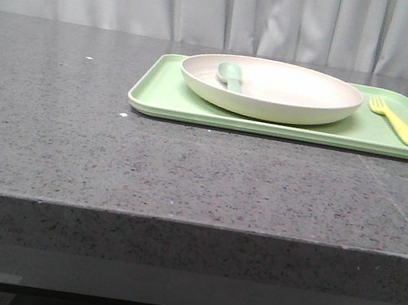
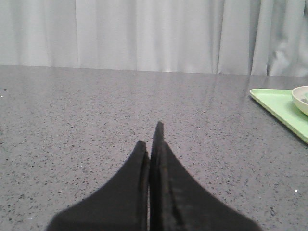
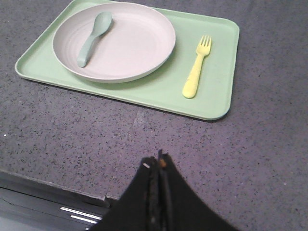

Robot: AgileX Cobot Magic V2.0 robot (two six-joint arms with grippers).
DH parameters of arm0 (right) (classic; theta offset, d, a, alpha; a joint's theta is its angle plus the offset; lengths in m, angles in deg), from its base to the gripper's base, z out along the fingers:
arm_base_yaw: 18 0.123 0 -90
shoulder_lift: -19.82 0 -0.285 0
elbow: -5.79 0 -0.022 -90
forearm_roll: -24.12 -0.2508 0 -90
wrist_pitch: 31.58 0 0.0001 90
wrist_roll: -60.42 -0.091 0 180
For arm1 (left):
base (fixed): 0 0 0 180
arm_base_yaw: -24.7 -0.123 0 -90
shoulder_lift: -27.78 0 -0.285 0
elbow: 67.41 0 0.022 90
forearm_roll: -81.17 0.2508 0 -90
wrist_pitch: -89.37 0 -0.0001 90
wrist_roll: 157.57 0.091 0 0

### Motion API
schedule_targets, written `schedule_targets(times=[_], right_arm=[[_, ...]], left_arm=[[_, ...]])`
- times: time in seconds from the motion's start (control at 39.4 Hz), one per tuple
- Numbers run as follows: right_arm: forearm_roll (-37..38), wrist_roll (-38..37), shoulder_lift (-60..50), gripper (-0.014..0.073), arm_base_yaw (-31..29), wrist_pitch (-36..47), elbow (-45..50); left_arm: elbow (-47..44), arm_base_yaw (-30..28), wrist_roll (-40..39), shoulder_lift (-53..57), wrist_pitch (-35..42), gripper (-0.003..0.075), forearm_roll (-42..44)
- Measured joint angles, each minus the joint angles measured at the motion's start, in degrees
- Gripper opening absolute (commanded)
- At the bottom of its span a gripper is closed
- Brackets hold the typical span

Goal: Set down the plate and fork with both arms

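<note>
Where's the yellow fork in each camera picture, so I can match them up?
Front view: the yellow fork lies at the right end of the green tray, right of the plate.
Left wrist view: not in it.
Right wrist view: the fork lies on the tray beside the plate.
Shared landmark: the green tray.

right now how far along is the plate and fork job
Judging by the layout, either finished or not begun. The plate, holding a green spoon, and the yellow fork lie on the green tray. Nothing is in hand: the left gripper and right gripper are shut and empty.
</note>
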Motion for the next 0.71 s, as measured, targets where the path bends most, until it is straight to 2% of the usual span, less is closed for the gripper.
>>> schedule_targets(times=[0.71], right_arm=[[0.48, 0.00, -1.31, -0.0067, -0.33, 0.70, 0.90]], left_arm=[[0.00, 0.00, 0.00, 0.00, 0.22, -0.0018, -0.09]])
